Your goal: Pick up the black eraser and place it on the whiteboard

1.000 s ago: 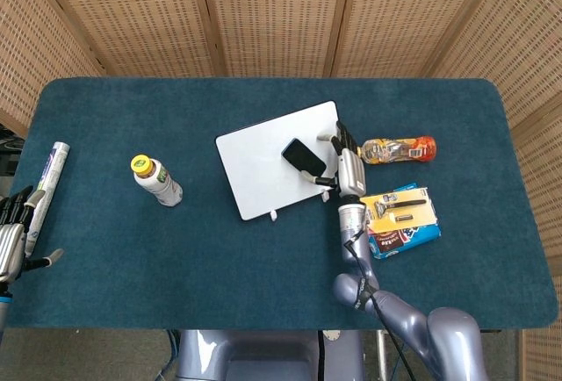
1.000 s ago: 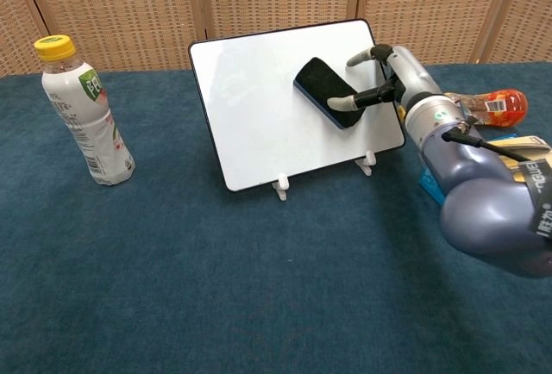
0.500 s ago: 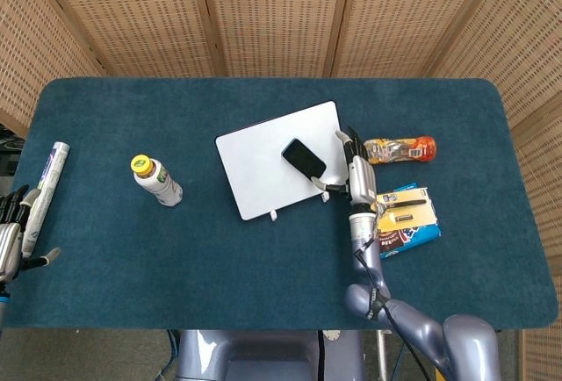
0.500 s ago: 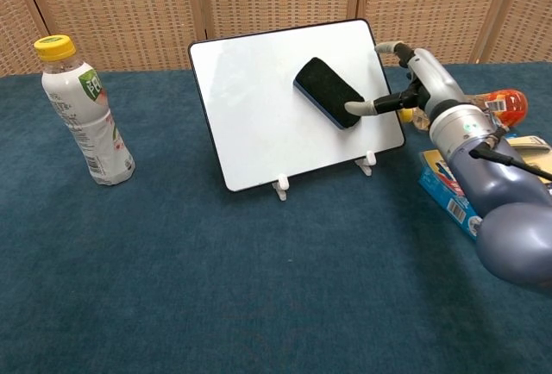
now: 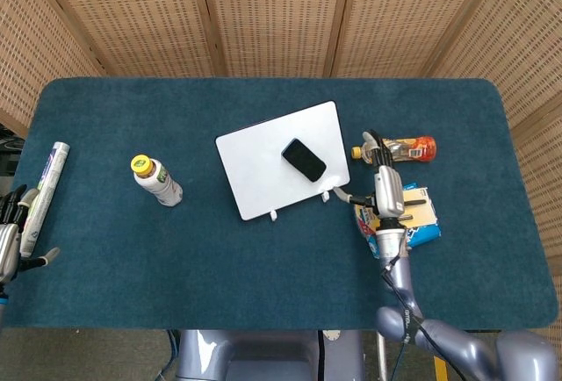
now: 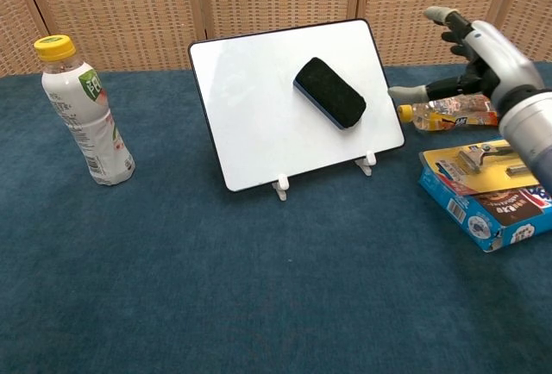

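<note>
White bottle [image 6: 83,111] left of whiteboard [image 6: 259,107]

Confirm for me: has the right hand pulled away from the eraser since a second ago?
Yes. The right hand has drawn back to the right, clear of the whiteboard, fingers spread and empty. The black eraser stays on the board.

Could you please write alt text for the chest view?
A black eraser rests on a tilted whiteboard on a blue table, with the robot's open right hand clear of it at right. A yellow-capped bottle stands left.
</note>
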Motion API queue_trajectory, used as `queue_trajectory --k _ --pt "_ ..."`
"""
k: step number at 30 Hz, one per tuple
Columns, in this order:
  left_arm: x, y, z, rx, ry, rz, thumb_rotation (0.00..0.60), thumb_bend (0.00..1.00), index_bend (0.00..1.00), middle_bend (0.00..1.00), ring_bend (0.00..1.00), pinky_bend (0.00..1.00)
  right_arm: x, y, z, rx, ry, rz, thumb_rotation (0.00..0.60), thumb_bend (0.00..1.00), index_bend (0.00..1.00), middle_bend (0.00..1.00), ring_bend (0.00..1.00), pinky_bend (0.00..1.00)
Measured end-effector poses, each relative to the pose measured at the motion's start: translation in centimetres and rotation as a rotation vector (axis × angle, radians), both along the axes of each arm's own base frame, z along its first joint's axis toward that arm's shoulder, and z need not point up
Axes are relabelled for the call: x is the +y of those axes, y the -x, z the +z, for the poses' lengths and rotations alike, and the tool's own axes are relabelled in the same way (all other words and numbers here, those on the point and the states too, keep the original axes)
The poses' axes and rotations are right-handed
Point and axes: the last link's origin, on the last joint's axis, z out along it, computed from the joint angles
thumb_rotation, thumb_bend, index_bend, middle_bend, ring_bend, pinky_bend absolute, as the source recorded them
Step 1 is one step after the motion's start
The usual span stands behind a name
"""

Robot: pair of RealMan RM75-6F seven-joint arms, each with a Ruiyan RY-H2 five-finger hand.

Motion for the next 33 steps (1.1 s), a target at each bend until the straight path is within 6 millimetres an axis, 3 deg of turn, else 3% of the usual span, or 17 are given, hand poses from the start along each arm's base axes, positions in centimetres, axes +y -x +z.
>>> queue_trajectory --k 8,15,27,33 --pt "-0.1 -0.2 -0.2 0.011 0.002 -0.007 0.600 0.16 0.00 0.00 0.00 0.00 3.6 4.6 4.3 0.138 0.024 -0.014 0.600 0.03 0.02 0.00 0.00 0.00" --pt "-0.3 -0.7 -0.6 0.024 0.004 -0.033 0.600 0.16 0.00 0.00 0.00 0.00 7.1 9.9 8.4 0.323 0.055 -0.041 0.600 0.01 0.02 0.00 0.00 0.00" --pt "-0.7 -1.1 -1.0 0.035 0.009 -0.069 0.600 0.16 0.00 0.00 0.00 0.00 12.4 14.6 12.2 0.676 0.217 -0.047 0.600 0.00 0.04 0.00 0.00 0.00" --pt "-0.8 -1.3 -1.1 0.042 0.012 -0.079 0.600 0.16 0.00 0.00 0.00 0.00 14.6 15.4 12.8 0.783 0.236 -0.047 0.600 0.00 0.05 0.00 0.00 0.00"
